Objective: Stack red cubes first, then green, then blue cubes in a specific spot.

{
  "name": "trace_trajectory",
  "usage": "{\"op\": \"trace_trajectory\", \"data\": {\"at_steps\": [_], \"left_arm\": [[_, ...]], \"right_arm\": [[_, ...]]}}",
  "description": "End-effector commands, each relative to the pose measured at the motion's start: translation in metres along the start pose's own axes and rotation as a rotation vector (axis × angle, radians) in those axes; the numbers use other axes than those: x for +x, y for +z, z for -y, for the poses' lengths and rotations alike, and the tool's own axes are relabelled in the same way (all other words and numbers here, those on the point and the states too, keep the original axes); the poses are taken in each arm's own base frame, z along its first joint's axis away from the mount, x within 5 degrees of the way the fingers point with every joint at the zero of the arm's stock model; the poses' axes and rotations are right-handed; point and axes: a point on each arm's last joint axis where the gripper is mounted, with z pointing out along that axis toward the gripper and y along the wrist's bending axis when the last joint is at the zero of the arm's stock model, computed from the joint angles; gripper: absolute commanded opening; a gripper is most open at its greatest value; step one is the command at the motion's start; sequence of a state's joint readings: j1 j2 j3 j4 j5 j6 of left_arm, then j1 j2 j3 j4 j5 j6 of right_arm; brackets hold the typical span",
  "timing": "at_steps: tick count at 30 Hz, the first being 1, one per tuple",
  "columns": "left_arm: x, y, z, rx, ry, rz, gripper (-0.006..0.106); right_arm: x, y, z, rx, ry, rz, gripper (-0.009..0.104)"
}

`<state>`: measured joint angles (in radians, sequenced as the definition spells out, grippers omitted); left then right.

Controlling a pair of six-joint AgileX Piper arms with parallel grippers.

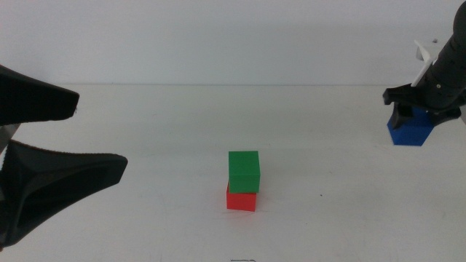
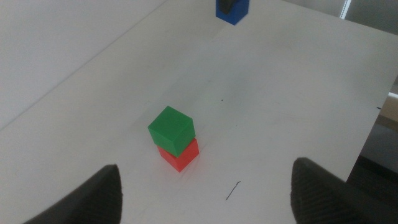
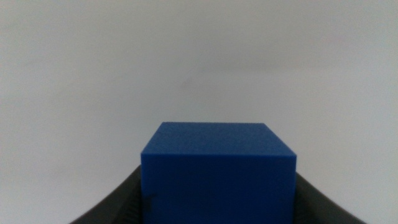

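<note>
**Green cube on red, blue cube far across the bench**

The left tool (image 2: 205,186) shows as two dark jaws set wide apart, with nothing between them but bare white bench (image 2: 298,93). Beyond the gap stands the green cube (image 2: 171,129), sitting on top of the red cube (image 2: 180,155). The green one is turned slightly against the red one, so its corners overhang a little. A thin dark scratch (image 2: 232,190) marks the bench near the stack. Well apart from the stack, at the picture's edge, the blue cube (image 2: 239,12) appears, with something dark on top of it, cut off by the frame. The bench's edge runs along one side.
</note>
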<state>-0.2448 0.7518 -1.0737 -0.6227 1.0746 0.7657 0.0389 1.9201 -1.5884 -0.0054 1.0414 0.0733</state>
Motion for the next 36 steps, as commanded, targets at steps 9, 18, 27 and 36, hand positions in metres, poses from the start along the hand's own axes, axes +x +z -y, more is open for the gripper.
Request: {"op": "trace_trajectory", "data": {"at_steps": [9, 18, 27, 36], "left_arm": [[-0.012, -0.005, 0.000, -0.019, -0.015, 0.095, 0.092], [-0.012, -0.005, 0.000, -0.019, -0.015, 0.095, 0.092], [-0.012, -0.005, 0.000, -0.019, -0.015, 0.095, 0.092], [-0.012, -0.005, 0.000, -0.019, -0.015, 0.095, 0.092]], "right_arm": [[0.058, -0.107, -0.111, 0.066, -0.014, 0.191, -0.001], [0.062, -0.116, -0.214, -0.068, -0.032, 0.119, -0.001], [0.066, -0.097, -0.266, -0.155, -0.042, 0.065, -0.001], [0.065, -0.091, -0.271, -0.157, -0.049, 0.052, -0.001]]}}
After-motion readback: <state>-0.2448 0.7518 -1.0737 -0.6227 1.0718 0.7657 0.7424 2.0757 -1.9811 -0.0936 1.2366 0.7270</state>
